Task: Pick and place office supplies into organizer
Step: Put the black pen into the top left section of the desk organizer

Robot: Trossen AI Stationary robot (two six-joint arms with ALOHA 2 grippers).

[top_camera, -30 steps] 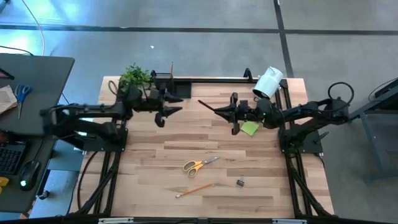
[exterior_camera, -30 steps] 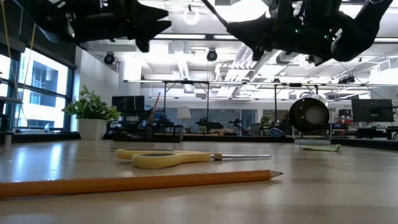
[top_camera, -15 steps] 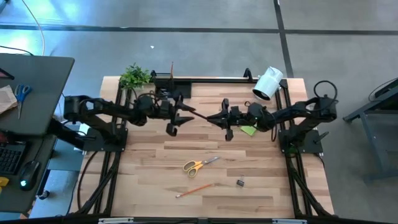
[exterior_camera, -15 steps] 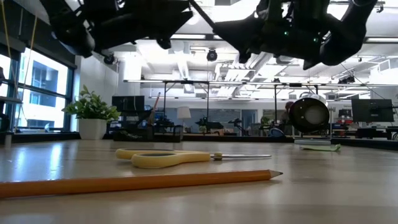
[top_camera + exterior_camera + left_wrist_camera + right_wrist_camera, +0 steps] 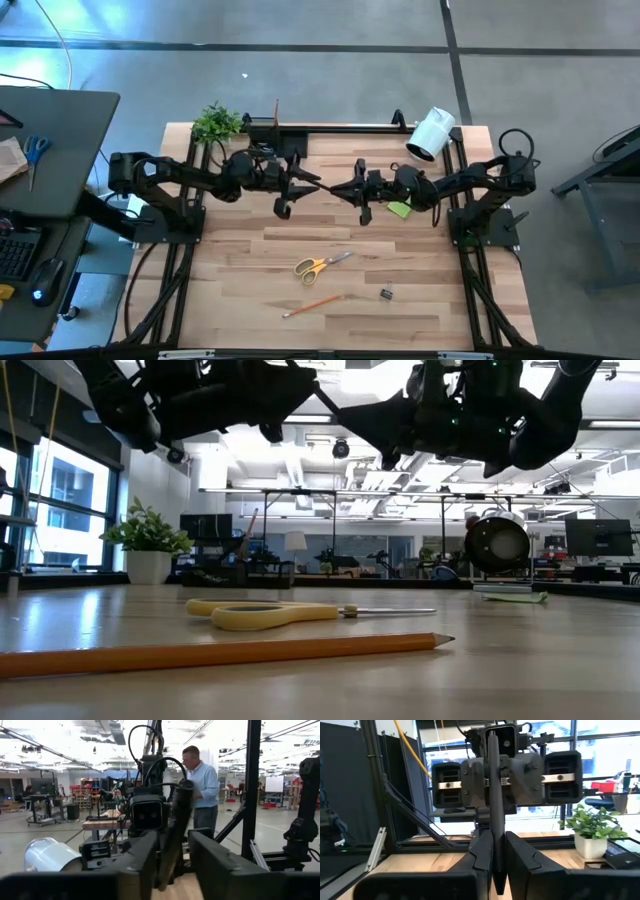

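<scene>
A black pen (image 5: 320, 181) hangs in the air over the middle of the table, between my two grippers. My right gripper (image 5: 343, 190) is shut on it. My left gripper (image 5: 298, 188) faces it, open. In the left wrist view the pen's free end (image 5: 176, 827) stands between the left fingers (image 5: 145, 862), with a gap showing on one side. Yellow-handled scissors (image 5: 320, 265), an orange pencil (image 5: 312, 305) and a small binder clip (image 5: 386, 293) lie flat on the near half of the table. The lime-green sticky pad (image 5: 400, 209) lies under the right arm. The black organizer (image 5: 276, 134) sits at the far edge. My right gripper pinches the black pen (image 5: 493, 827) between its two fingers, coming level from the table's right. The pen lies along the fingers and sticks out past their tips toward the left gripper. It is lifted clear of the table.
A small green plant (image 5: 215, 122) stands at the far left corner next to the organizer. A white cylinder (image 5: 432, 132) lies on its side at the far right. A person (image 5: 200, 780) stands in the room beyond the table. Bare wood (image 5: 240, 270) lies near left.
My left gripper has travelled toward the table's right and my right gripper toward its left, so they now meet over the middle. The pen, carried by the right gripper, has come with its free end between the left fingers.
</scene>
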